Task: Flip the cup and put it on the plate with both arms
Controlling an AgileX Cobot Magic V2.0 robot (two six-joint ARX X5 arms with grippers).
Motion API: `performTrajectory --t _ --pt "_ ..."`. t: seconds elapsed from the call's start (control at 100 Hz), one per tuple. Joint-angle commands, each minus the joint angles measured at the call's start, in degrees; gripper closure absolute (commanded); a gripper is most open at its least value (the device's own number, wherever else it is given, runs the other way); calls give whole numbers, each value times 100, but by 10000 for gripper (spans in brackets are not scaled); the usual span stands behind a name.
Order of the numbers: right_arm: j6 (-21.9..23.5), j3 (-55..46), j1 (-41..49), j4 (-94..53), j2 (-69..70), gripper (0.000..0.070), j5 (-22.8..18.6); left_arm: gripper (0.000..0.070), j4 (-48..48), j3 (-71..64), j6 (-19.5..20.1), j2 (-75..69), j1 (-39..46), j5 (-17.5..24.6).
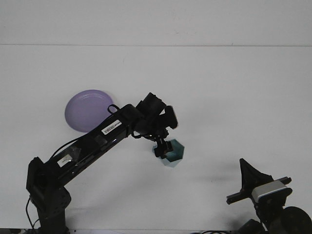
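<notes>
Left arm outstretched, claw (160, 148) angled down.

A single front view looks down from high above, facing forward over the white bench (219, 87). It stands well back, so the bench's far edge shows near the top.

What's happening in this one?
The left arm reaches across the white table, with its gripper down at the left edge of a small teal cup. Whether it has a grip yet cannot be made out. The purple plate sits empty, off to the left. The right gripper waits at the near right corner, holding nothing.
</notes>
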Motion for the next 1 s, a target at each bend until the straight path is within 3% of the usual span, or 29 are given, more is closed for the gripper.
performTrajectory --t 0.0,0.3,0.46,0.57,0.989 --pt "59 20 37 39 -2 700 0 278 35 151 153 201 -72 -9" --pt "57 20 37 31 -2 700 0 304 210 151 149 575 -76 -13" --pt "57 20 37 4 -2 700 0 463 197 151 149 730 -76 -11" --pt "57 20 37 -7 -2 700 0 700 262 151 149 732 -87 -7" --pt "59 20 37 -79 -2 700 0 689 48 391 -162 730 -81 -98"
